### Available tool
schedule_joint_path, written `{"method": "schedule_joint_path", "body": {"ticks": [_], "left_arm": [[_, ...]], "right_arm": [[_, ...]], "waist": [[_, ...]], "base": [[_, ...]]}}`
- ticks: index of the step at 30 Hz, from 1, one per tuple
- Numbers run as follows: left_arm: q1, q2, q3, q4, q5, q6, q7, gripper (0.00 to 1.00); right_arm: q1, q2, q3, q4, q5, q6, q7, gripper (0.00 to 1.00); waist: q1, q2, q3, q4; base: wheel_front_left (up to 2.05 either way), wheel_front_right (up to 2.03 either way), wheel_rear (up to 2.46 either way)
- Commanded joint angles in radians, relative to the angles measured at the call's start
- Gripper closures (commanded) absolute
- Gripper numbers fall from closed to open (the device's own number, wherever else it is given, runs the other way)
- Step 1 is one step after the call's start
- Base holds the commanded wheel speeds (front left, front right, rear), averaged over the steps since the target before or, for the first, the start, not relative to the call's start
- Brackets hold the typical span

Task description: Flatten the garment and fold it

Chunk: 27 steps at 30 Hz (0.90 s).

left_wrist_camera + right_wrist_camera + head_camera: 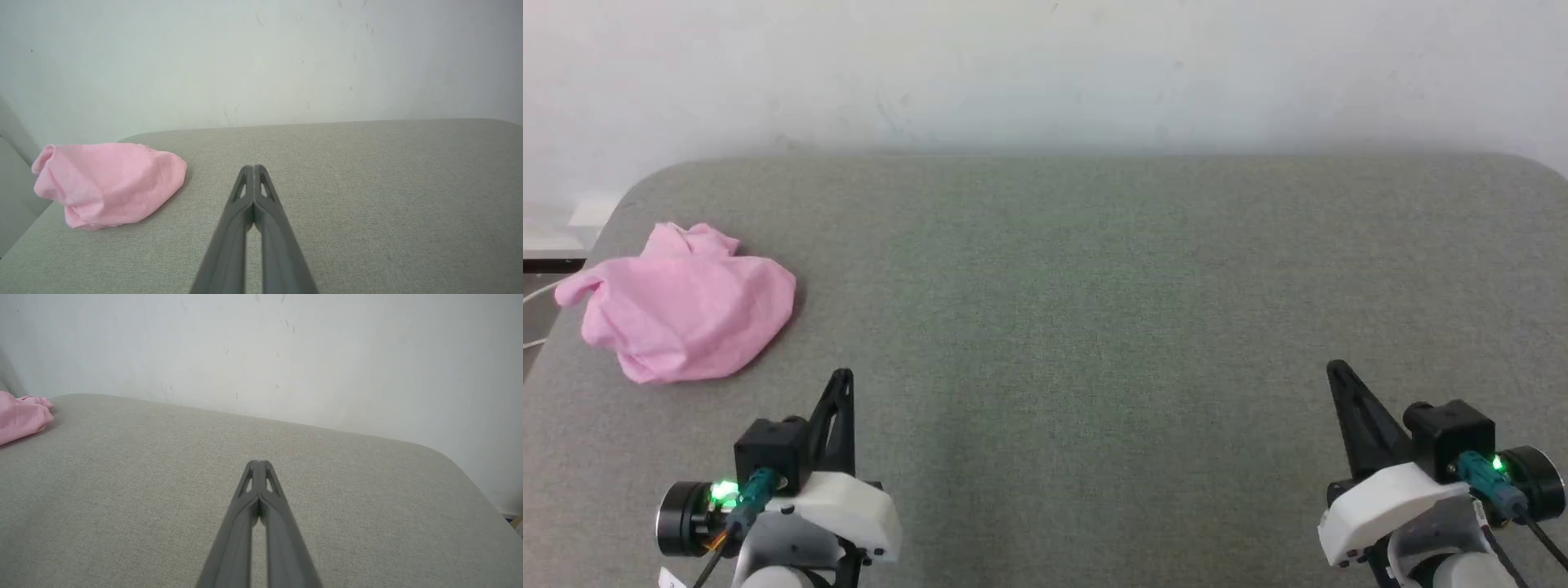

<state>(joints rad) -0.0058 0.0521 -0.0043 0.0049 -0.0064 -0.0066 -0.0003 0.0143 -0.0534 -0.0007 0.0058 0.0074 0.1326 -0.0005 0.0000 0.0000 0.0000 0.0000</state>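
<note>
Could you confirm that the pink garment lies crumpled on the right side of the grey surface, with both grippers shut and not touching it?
Not quite: the garment lies on the left side of the grey surface, not the right, as the head view shows. The rest holds: it is crumpled, and the left gripper and right gripper are shut and not touching it.

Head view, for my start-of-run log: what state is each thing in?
garment: crumpled in a heap, not yet flattened or folded
left claw: shut, empty, apart from the garment
right claw: shut, empty
</note>
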Motion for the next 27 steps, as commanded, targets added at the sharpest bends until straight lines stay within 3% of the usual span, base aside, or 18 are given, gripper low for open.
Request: {"method": "schedule_joint_path", "body": {"ticks": [1, 25, 26, 27], "left_arm": [[0.006, -0.002, 0.004, -0.005, 0.006, 0.007, 0.0, 1.0], [0.006, -0.002, 0.004, -0.005, 0.006, 0.007, 0.0, 1.0], [0.0, 0.0, 0.0, 0.0, 0.0, 0.0, 0.0, 0.0], [0.0, 0.0, -0.001, 0.0, 0.0, 0.0, 0.0, 0.0]], "right_arm": [[-0.014, 0.003, 0.001, -0.006, -0.007, -0.002, 0.0, 1.0], [-0.014, 0.003, 0.001, -0.006, -0.007, -0.002, 0.0, 1.0], [0.0, 0.0, 0.0, 0.0, 0.0, 0.0, 0.0, 0.0], [0.0, 0.0, 0.0, 0.001, 0.001, 0.0, 0.0, 0.0]], "waist": [[0.0, 0.0, 0.0, 0.0], [0.0, 0.0, 0.0, 0.0], [0.0, 0.0, 0.0, 0.0], [0.0, 0.0, 0.0, 0.0]], "base": [[0.0, 0.0, 0.0], [0.0, 0.0, 0.0], [0.0, 0.0, 0.0], [0.0, 0.0, 0.0]]}}
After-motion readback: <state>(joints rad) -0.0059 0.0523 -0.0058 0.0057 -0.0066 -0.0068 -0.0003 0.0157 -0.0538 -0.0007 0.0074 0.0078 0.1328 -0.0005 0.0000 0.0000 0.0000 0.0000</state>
